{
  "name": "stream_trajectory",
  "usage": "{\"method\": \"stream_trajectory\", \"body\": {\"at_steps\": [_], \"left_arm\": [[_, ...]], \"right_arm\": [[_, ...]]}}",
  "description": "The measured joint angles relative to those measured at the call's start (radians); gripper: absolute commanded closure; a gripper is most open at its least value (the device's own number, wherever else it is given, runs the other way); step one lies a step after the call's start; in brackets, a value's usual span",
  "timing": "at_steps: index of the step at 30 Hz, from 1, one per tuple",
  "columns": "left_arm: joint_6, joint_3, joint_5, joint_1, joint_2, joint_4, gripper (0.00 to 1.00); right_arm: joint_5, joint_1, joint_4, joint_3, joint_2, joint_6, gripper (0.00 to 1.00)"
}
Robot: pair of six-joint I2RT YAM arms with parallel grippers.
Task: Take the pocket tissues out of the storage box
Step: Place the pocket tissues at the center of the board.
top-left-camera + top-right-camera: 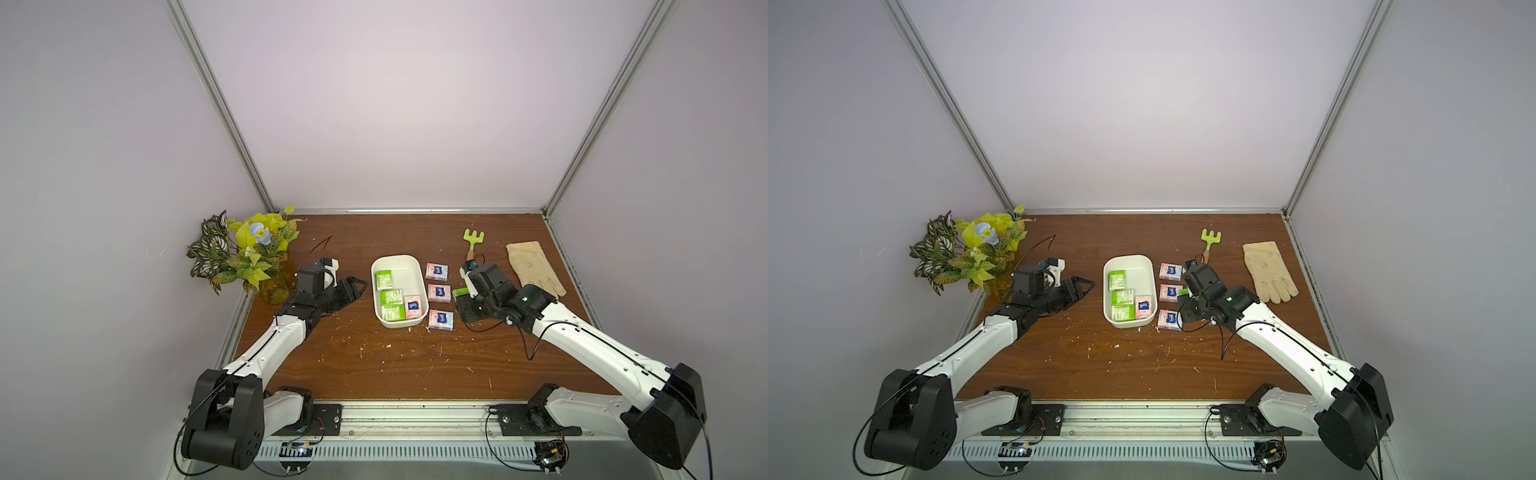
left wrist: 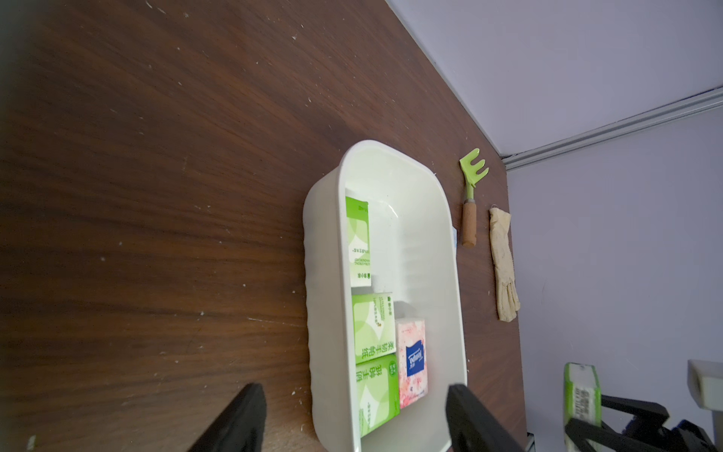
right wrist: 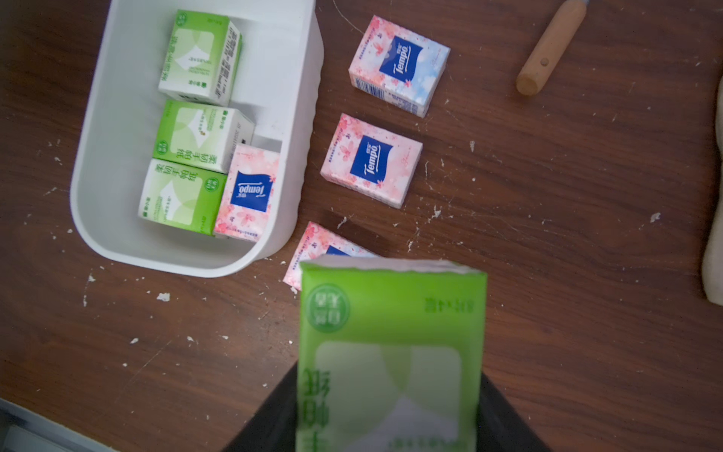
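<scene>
Gripping a green-white tissue packet (image 3: 391,344), the right tool (image 3: 391,422) hangs; left tool (image 2: 355,391) gapes.

Smooth white plastic storage box (image 1: 401,272), scuffed wood-grain table (image 1: 374,374), film-wrapped pocket tissues (image 3: 371,160)

A brown wooden surface (image 1: 374,365), flecked with white crumbs, carries a white storage box (image 1: 401,270) at centre. Three pink pocket tissues (image 1: 439,293) lie in a column just right of it. A green rake (image 1: 473,239) and a beige glove (image 1: 534,266) lie at upper right, and a potted plant (image 1: 249,253) stands at far left.
</scene>
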Motion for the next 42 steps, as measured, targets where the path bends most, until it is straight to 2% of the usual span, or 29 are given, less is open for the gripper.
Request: {"method": "stream_trajectory", "body": {"at_steps": [8,23,34,42], "left_arm": [[0.0,0.0,-0.011,0.0,-0.008,-0.014,0.3],[0.0,0.0,-0.013,0.0,-0.009,-0.022,0.3],[0.001,0.0,-0.018,0.0,-0.009,-0.041,0.3],[0.001,0.002,-0.022,0.0,-0.009,-0.045,0.3]], "right_arm": [[0.002,0.087,-0.001,-0.109,-0.042,0.098,0.42],[0.088,0.067,0.046,-0.219,-0.027,0.277,0.39],[0.075,-0.077,0.145,-0.267,0.051,0.231,0.38],[0.056,-0.096,0.196,-0.267,0.138,0.18,0.36]]}}
